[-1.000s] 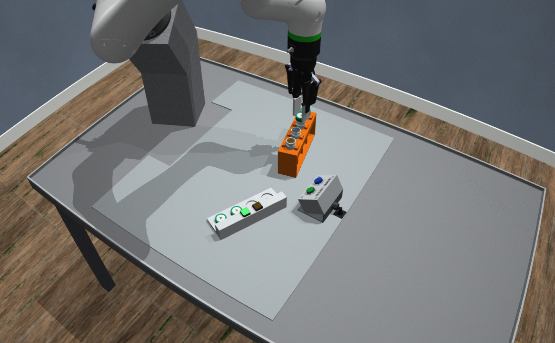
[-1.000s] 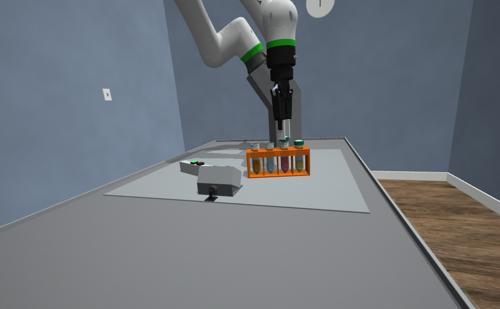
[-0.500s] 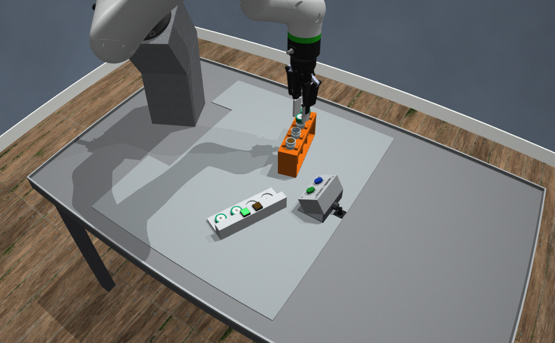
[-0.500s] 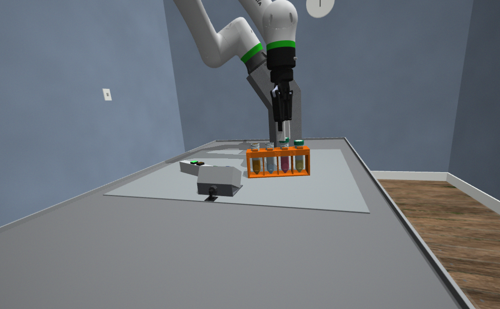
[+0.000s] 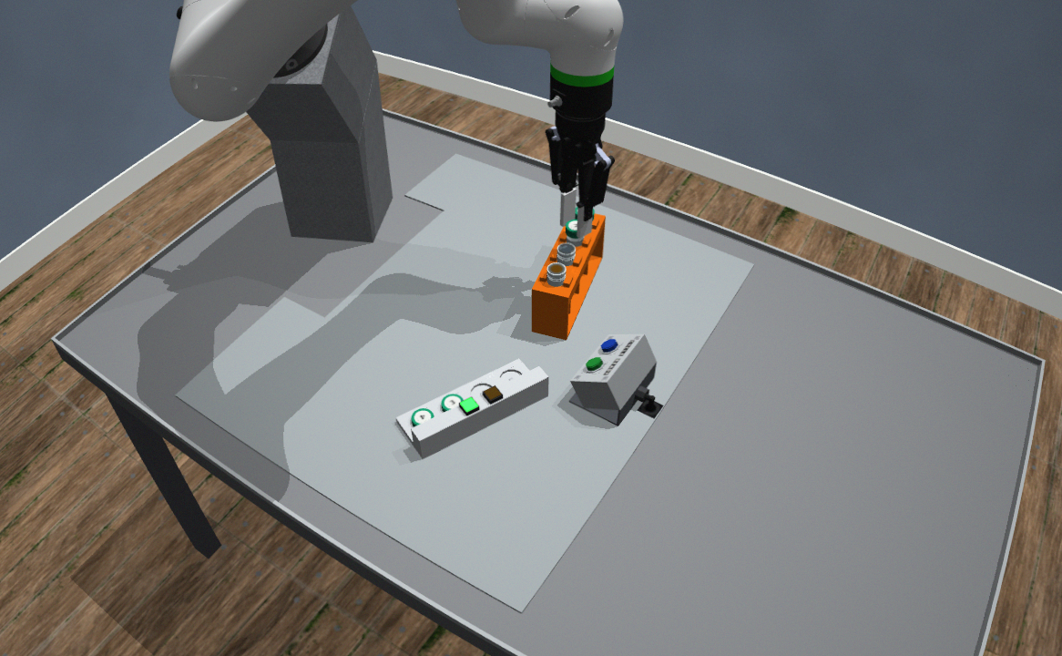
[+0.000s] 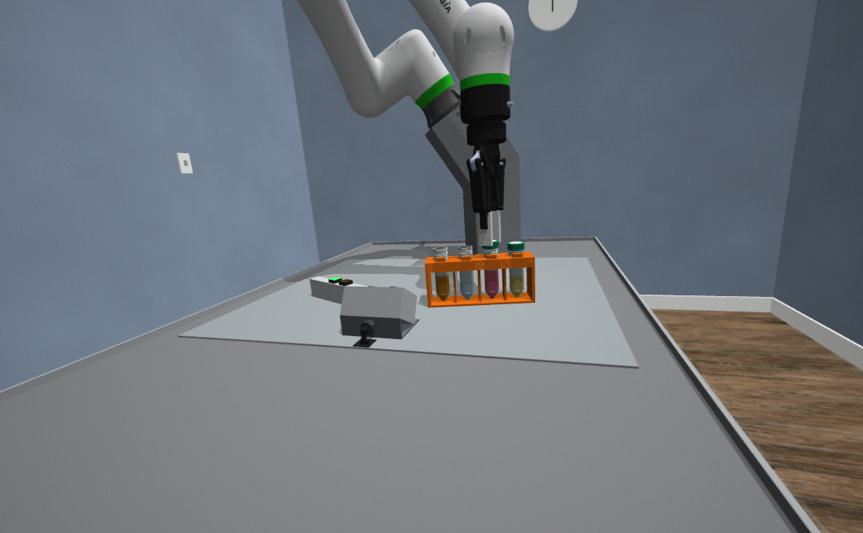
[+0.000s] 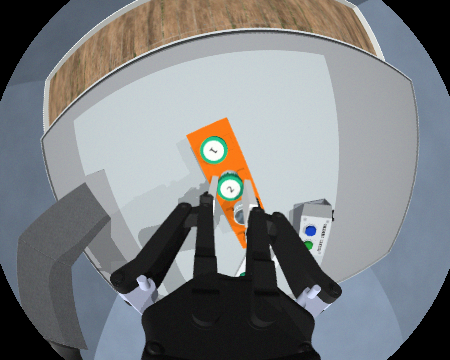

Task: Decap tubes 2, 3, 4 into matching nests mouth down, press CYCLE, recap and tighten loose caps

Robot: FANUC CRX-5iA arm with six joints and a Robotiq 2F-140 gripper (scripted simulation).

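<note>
My gripper point(image 5: 574, 213) point(image 6: 490, 233) point(image 7: 230, 187) is shut on cap 2 point(image 6: 489, 247) point(image 7: 229, 187), a green cap with a white dot. The cap sits on top of tube 2 in the orange decapping station point(image 5: 553, 313) point(image 6: 479, 299) point(image 7: 200, 138). I cannot tell how far it is screwed on. Tube 1 carries its cap point(image 6: 515, 246) point(image 7: 213, 150). Tube 3 point(image 5: 567, 251) point(image 6: 465, 251) and tube 4 point(image 5: 555, 271) point(image 6: 440, 252) stand open. Their caps lie in two nests point(image 5: 452, 402) point(image 5: 422, 417) of the cap tray point(image 5: 445, 436). The green lamp point(image 5: 469, 404) is lit and the amber lamp point(image 5: 492, 394) is dark.
The grey key box point(image 5: 612, 391) point(image 6: 376, 311) point(image 7: 304, 214) stands right of the tray, with the blue key point(image 5: 608, 344) point(image 7: 311, 231) and the green key point(image 5: 593, 363) point(image 7: 309, 246) on top. The arm's grey pedestal point(image 5: 331, 147) stands at the table's back left.
</note>
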